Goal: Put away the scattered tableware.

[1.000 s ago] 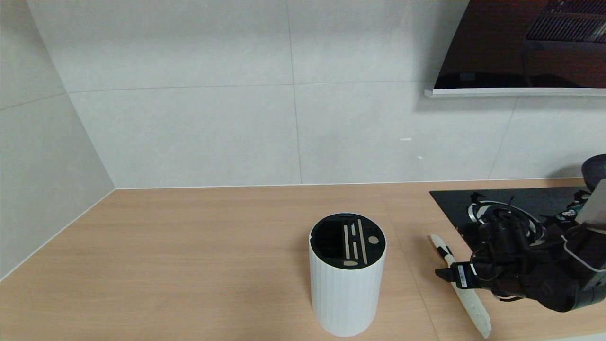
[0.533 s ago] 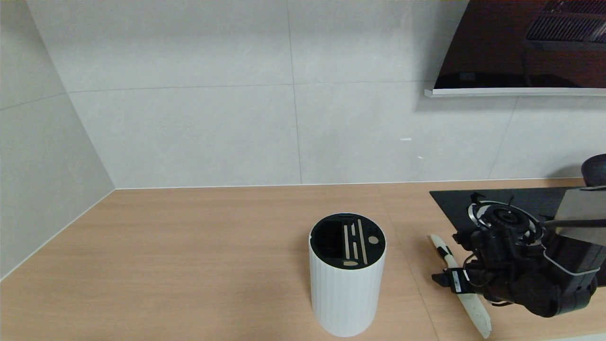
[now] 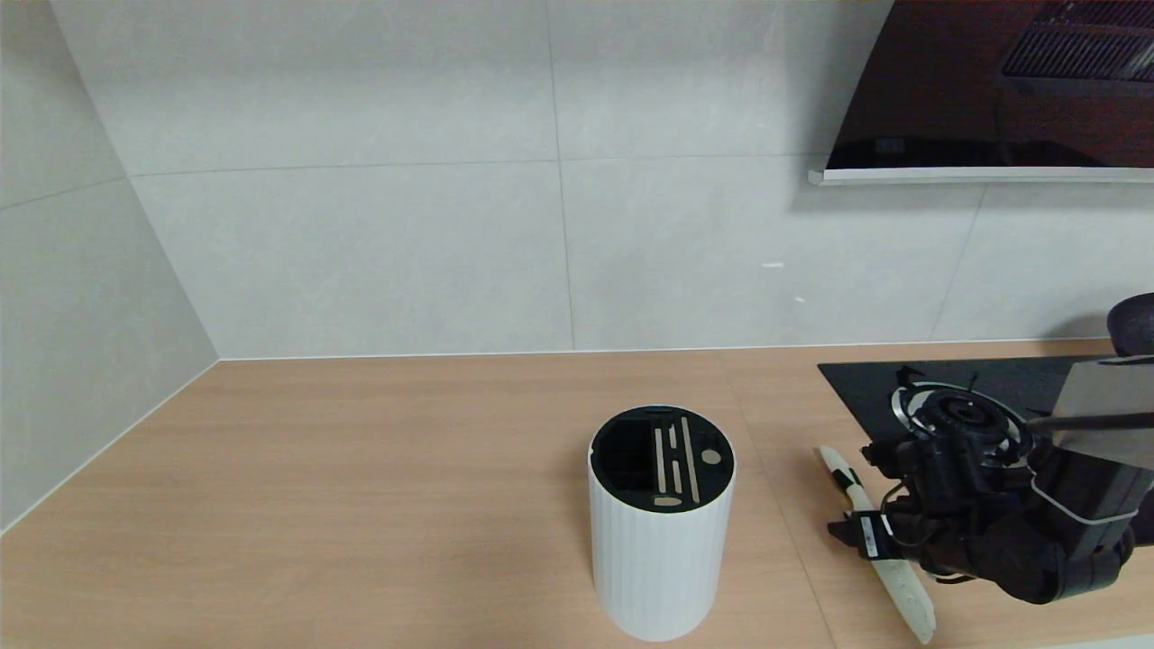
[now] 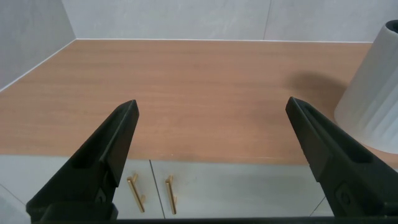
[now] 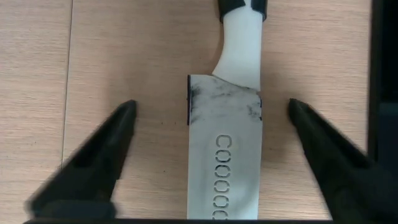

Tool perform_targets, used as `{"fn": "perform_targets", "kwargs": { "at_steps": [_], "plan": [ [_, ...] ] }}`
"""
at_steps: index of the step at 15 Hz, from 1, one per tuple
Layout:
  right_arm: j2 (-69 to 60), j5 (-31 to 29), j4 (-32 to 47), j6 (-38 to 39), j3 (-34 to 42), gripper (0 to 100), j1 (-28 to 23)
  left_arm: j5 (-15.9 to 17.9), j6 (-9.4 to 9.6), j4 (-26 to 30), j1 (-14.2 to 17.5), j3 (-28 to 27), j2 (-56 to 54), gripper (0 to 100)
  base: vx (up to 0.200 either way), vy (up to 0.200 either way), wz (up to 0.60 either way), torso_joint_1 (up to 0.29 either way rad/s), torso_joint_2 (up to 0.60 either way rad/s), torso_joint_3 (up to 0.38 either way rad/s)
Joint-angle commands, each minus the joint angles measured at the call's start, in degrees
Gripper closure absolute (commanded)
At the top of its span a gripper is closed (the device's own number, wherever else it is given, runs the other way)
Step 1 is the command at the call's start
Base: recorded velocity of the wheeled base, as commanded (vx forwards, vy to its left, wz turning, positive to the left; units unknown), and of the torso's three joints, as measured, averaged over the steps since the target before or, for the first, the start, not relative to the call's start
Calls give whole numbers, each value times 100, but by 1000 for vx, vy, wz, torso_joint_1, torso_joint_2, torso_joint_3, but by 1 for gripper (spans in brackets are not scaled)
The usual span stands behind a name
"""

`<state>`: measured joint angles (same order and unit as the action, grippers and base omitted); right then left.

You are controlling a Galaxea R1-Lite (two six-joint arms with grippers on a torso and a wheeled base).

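Observation:
A white knife [image 3: 911, 597] with a black band on its handle lies on the wooden counter [image 3: 406, 469], right of the white ribbed holder [image 3: 661, 550] with a black slotted top. My right gripper [image 3: 879, 532] hangs low over the knife. In the right wrist view its fingers [image 5: 99, 162] stand open on either side of the speckled white blade [image 5: 224, 143], near where the handle [image 5: 242, 37] begins. My left gripper [image 4: 211, 109] is open and holds nothing. It hovers by the counter's front edge, with the holder [image 4: 373, 87] off to one side.
A black hob [image 3: 865, 383] with a gas burner [image 3: 960, 410] sits just right of the knife, under a dark range hood [image 3: 992, 90]. Tiled walls close the back and left. Cabinet doors with gold handles [image 4: 152, 193] lie below the counter edge.
My right arm has sunk lower and come slightly toward the front over the knife, then nearly stopped. The knife and holder have not moved.

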<state>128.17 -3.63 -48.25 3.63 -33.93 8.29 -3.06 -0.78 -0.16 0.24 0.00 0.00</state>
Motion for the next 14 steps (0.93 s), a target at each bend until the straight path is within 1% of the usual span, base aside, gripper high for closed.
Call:
{"fn": "perform_targets", "kwargs": {
  "at_steps": [1,10,12,14],
  "plan": [
    [-12,3,0,50,-9,100,-20,-2,-1,-2,2,0,9,0,0,0,0,0,0,0],
    [-161,-6,-9,85,9,100,-29,-2,-1,-2,2,0,9,0,0,0,0,0,0,0],
    [-706,-32,0,278,70,100,-29,-2,-1,-2,2,0,0,0,0,0,0,0,0,0],
    [-1523,-15,70,410,167,100,-3,-2,-1,-2,2,0,9,0,0,0,0,0,0,0]
  ]
}}
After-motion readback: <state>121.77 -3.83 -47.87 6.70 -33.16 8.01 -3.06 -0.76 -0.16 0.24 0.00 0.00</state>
